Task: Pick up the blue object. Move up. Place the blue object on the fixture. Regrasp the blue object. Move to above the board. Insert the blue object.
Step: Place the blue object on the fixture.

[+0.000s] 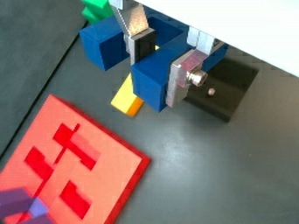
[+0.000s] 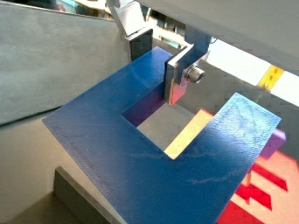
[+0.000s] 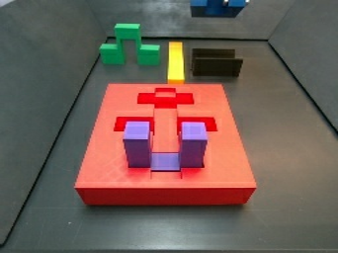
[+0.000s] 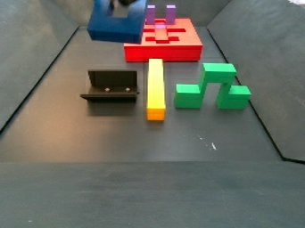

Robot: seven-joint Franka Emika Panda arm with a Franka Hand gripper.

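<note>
In a wrist view we see the gripper (image 1: 163, 54) clamped on the blue object (image 1: 146, 61) (pickup and lift done). In a side view, top left, it hangs above the fixture (image 4: 109, 87); placing, regrasping and inserting into the board (image 4: 173, 46) remain

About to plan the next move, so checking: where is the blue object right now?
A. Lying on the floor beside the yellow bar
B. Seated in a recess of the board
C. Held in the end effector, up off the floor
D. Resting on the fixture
C. In a side view the blue object hangs high above the fixture, and in a wrist view the end effector is clamped on it.
</note>
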